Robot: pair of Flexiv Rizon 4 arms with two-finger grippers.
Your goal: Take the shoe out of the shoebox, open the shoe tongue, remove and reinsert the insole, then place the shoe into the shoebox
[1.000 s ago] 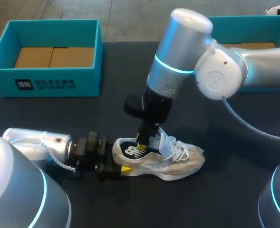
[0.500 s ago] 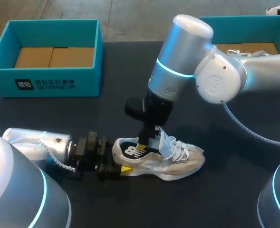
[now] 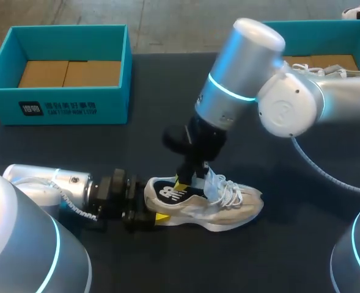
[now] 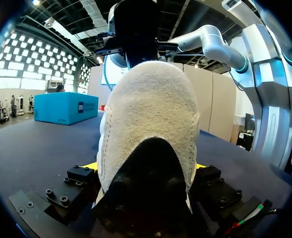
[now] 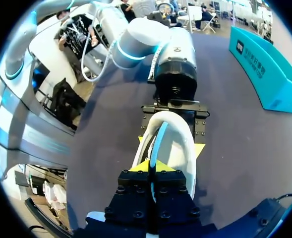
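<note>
Shoe position: the shoe [image 3: 210,204] is lying on its sole on the worktop [image 3: 137,152], outside both boxes.
Long axis: it is running across the worktop, with the heel pointing at my left arm and the toe pointing towards my right side.
Left tool: the left tool [image 3: 155,210] is clamping the heel from both sides, with one yellow tip against each flank, so I am gripping the shoe.
Right tool: the right tool [image 3: 183,181] is coming down from above into the shoe's opening. Its tips are pressing together on the side edge of the insole [image 3: 170,192].
Key relation: the insole is sitting directly under the right tool and running forward along the shoe, away from the left tool. I am judging that the pull has to go up and back towards the heel while the left tool is anchoring the shoe.
Nearer arm: my left arm is nearer the heel and my right arm is nearer the opening.
Shoe material: the upper is showing pale mesh, a napped cream heel panel and a dark lower heel. The white laces [image 3: 228,192] are lying slack.
Tongue: the tongue [image 3: 209,180] is standing up just ahead of the right tool.
Insole material: it is thin and dark with a white mark. It is likely bending easily.
Boxes: the left box [image 3: 63,104] and the right box [image 3: 302,27] are standing at the far edge, both teal card, well apart from the shoe.
</note>
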